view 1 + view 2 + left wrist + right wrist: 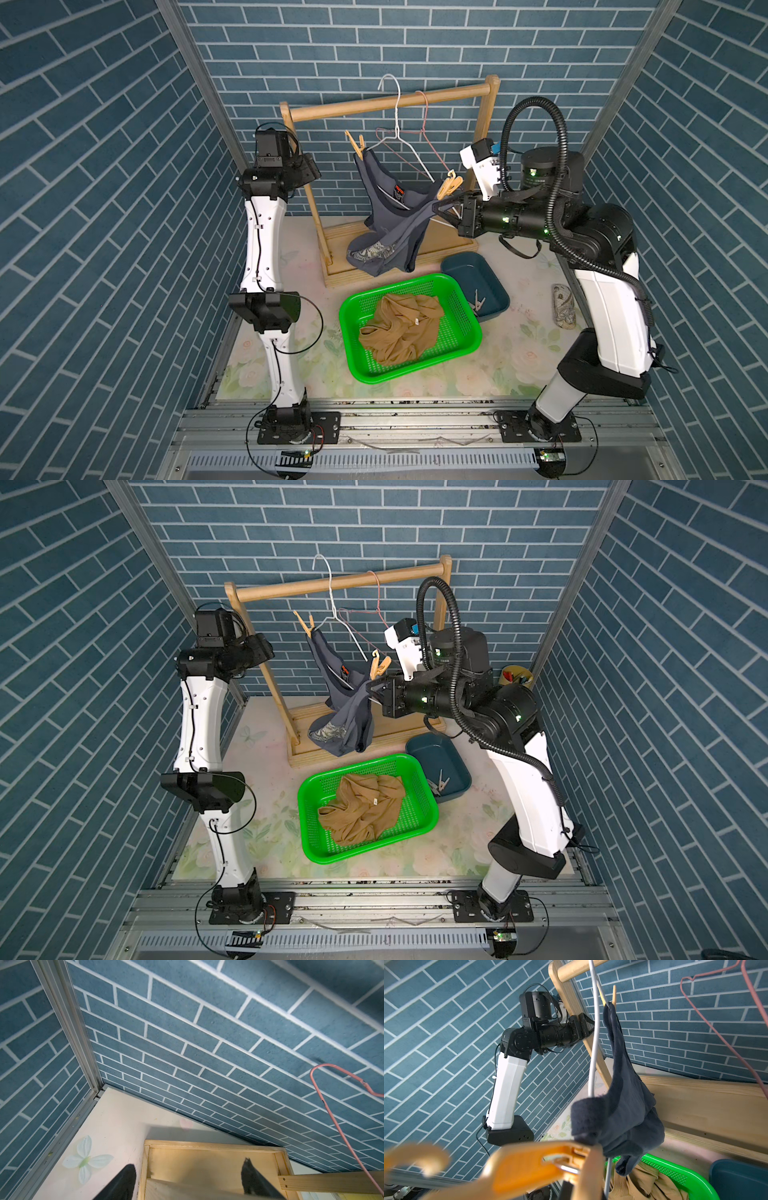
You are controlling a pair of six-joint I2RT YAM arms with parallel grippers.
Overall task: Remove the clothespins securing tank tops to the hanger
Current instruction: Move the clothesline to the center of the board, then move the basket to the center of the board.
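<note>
I am looking down on the green basket [348, 332], which is holding the crumpled tan tank top [401, 332]. Just beside its far right corner, the blue tub [494, 276] is holding a few loose clothespins [478, 305].

Behind them, the dark tank top [386, 216] is hanging from the white hanger [594, 1043], whose hook is lifted clear of the wooden rack's bar. A left-end clothespin [356, 143] and the right-end clothespins [449, 183] are pinning it there. A pink hanger [324, 1103] is hanging next to it.

My right gripper [439, 209] is reaching in at the hanger's right end, just under those pins. Its jaws are closed, and I cannot tell whether they are pinching the strap.

My left gripper [189, 1164] is at the rack's left post with its jaws spread wide. The post is standing between them.
</note>
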